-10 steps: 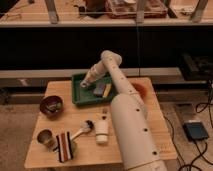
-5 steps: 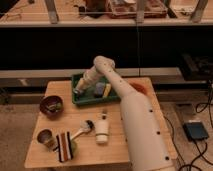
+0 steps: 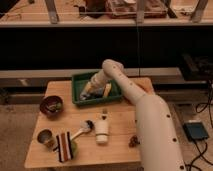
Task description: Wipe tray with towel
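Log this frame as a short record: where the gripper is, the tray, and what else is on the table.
gripper: down inside the tray, in its left part
tray: dark green, at the back of the wooden table
also in tray: yellowish item, right of the gripper
towel: cannot be made out
bowl: dark brown, left of the tray
front of table: white container, brush, striped cloth, small cup
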`<action>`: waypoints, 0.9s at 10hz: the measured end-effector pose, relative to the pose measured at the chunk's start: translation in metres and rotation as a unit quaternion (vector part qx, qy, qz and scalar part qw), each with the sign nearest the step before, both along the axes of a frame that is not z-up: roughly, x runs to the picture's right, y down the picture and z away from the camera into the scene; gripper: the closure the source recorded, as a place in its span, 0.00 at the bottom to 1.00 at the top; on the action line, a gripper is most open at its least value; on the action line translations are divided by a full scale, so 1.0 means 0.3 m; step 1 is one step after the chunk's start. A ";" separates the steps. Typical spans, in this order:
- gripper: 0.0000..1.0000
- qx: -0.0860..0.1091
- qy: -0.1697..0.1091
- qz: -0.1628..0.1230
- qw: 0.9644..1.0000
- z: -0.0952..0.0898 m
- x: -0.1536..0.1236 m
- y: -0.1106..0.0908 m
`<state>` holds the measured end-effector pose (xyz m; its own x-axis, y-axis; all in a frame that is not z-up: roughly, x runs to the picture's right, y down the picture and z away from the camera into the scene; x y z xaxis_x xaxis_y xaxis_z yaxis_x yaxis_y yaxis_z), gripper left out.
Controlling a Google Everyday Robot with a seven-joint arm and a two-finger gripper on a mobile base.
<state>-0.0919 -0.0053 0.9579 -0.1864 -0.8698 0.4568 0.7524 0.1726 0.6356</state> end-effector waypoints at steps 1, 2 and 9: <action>1.00 0.002 0.008 0.014 1.000 0.016 0.048 -0.036; 1.00 0.004 0.015 0.025 1.000 0.035 0.066 -0.073; 1.00 -0.050 0.062 0.131 0.988 0.073 -0.186 -0.122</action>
<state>-0.1478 -0.0420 0.9798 0.1027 -0.8298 0.5485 0.7448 0.4297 0.5106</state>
